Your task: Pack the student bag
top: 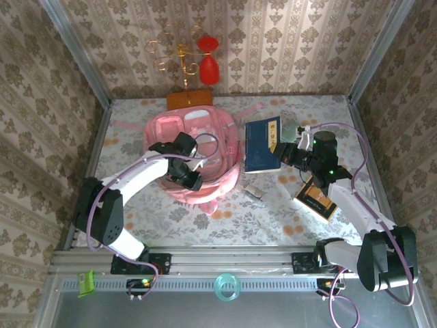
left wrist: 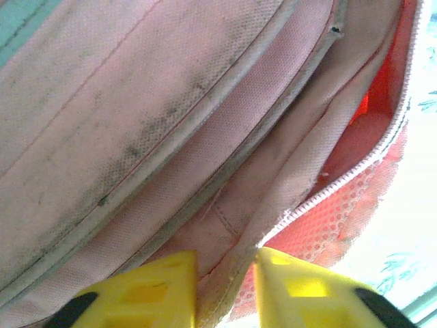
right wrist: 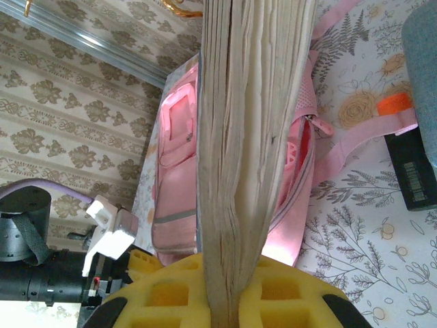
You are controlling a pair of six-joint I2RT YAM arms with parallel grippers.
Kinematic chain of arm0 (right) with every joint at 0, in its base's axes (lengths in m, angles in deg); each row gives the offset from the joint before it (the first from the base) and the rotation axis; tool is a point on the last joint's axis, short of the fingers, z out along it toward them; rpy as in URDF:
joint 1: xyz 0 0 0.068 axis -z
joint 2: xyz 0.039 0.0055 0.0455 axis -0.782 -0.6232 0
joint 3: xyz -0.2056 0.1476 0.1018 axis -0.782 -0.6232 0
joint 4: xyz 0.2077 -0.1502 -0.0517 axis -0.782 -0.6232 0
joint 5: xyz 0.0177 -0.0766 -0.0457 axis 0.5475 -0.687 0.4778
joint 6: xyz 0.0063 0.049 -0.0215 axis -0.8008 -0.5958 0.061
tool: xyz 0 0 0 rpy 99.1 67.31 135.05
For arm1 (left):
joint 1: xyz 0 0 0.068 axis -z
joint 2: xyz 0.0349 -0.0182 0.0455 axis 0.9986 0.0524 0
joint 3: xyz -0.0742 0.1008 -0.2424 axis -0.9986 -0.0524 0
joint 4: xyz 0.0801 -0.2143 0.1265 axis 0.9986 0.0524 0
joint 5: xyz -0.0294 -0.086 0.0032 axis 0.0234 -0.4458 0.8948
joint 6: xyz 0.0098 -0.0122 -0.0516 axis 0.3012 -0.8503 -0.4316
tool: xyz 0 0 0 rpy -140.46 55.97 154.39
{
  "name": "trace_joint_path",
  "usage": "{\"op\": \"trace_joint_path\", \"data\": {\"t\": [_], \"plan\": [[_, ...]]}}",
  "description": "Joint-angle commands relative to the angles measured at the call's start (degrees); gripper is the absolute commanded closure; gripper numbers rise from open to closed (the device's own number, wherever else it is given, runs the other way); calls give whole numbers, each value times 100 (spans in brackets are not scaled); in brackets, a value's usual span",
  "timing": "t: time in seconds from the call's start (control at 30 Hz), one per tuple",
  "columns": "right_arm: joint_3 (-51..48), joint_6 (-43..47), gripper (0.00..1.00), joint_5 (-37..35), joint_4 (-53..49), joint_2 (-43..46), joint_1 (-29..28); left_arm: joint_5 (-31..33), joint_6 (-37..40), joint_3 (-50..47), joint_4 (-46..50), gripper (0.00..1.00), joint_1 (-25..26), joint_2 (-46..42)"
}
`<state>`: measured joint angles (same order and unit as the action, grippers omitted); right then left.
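Observation:
The student bag (top: 205, 130) is a big pink backpack lying left of the middle of the table with its main opening gaping. My left gripper (top: 193, 172) rests on its near side. In the left wrist view, the left gripper (left wrist: 225, 290) has its yellow fingers (left wrist: 153, 290) closing on the fabric rim of the student bag (left wrist: 171, 102) beside the white zipper. My right gripper (top: 284, 154) is shut on a thick blue book (top: 262, 143), held just right of the bag. The right wrist view shows the book's page edges (right wrist: 252, 137) clamped in my right gripper (right wrist: 235, 301), with the bag (right wrist: 176, 171) behind.
A brown-and-black book (top: 316, 199) lies on the table under the right arm. A small silvery item (top: 254, 192) sits in front of the bag. A wooden-based ornament stand (top: 190, 99) is behind the bag. Pink straps (right wrist: 355, 133), a black object (right wrist: 410, 171) and a grey object (right wrist: 423, 61) lie to the right.

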<state>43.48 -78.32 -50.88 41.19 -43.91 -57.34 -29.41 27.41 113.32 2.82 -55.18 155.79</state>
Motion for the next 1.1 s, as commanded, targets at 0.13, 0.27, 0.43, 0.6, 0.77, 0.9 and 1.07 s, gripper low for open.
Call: {"op": "trace_joint_path", "data": {"t": [0.13, 0.27, 0.43, 0.6, 0.77, 0.9, 1.07], "plan": [[154, 66, 100, 227, 124, -65, -9, -673, 38, 60, 90, 76, -373, -30], [152, 92, 100, 210, 92, -39, -9, -423, 54, 116, 241, 85, -384, 99], [170, 77, 100, 205, 11, -22, -9, -622, 74, 78, 51, 99, -345, 15], [255, -7, 100, 227, -365, 23, -17, -659, -39, 40, -247, 100, -289, -277], [153, -462, 100, 749, -537, 159, -316, -1118, -671, -224, -1316, 100, -323, -1083], [160, -488, 100, 1359, -907, 218, -786, -951, -717, 53, -1286, 100, -369, -1289], [-103, -571, 100, 1558, -1126, 292, -1255, -826, -680, 287, -1223, 100, -403, -1461]]}}
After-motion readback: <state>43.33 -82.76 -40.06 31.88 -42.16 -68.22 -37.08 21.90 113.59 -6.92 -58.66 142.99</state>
